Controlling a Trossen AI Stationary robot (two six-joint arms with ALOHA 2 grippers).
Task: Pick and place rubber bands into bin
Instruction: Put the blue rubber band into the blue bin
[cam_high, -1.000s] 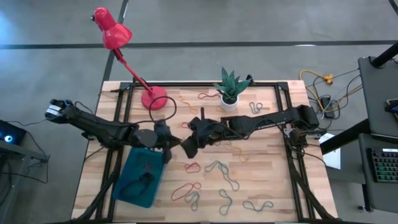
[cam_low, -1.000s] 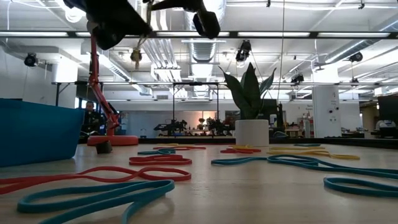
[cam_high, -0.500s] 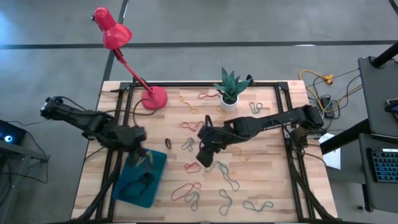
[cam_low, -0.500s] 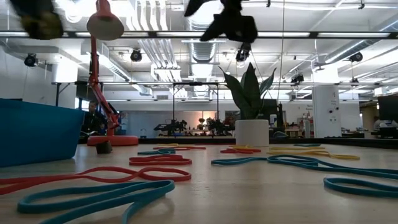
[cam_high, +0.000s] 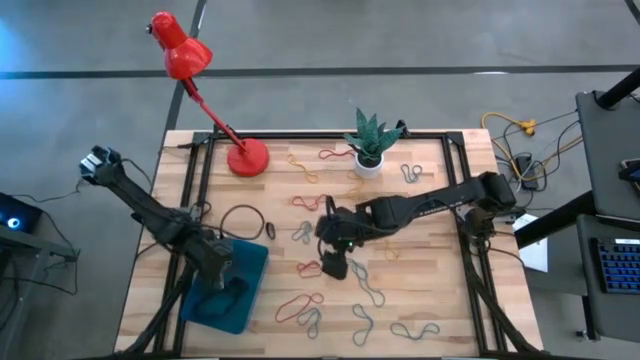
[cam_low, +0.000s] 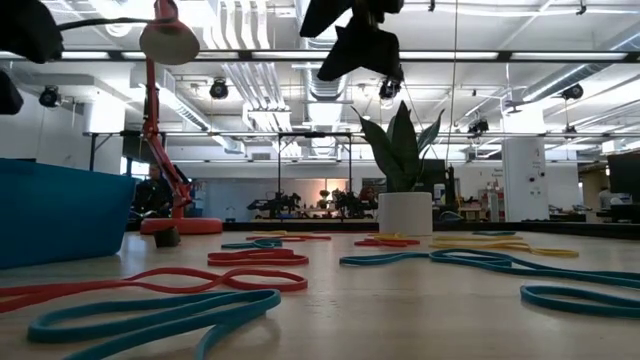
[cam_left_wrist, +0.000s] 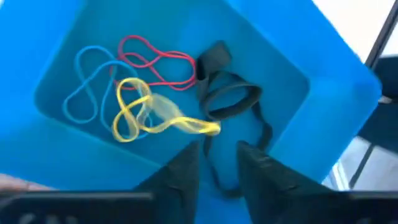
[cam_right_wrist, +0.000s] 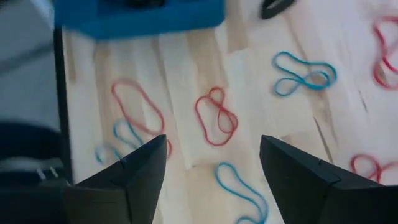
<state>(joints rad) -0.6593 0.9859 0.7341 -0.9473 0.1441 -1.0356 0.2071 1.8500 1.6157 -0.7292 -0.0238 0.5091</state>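
Note:
The teal bin (cam_high: 200, 300) stands at the table's near left. It holds red, blue and yellow rubber bands and a dark one (cam_left_wrist: 227, 99). My left gripper (cam_high: 215, 265) hovers over the bin's far end, open (cam_left_wrist: 217, 168). A strand of the dark band shows in the gap between its fingers, lower down in the bin. My right gripper (cam_high: 333, 262) hangs wide open (cam_right_wrist: 214, 180) above the table's middle, over a red band (cam_right_wrist: 216, 116) lying flat on the wood. More bands lie scattered around it.
A red desk lamp (cam_high: 247, 158) and a potted plant (cam_high: 368, 163) stand at the far side. My left arm's black cable loops (cam_high: 240, 222) beside a dark band (cam_high: 270, 230). Loose bands cover the table's middle, far side and near right (cam_high: 415, 328). Black frame rails run along both sides.
My left gripper has swung from the table's middle toward the near left and now hangs over the bin. My right gripper has moved from beside it toward the near edge, to above the red band. The two grippers, close together a second ago, now stand well apart.

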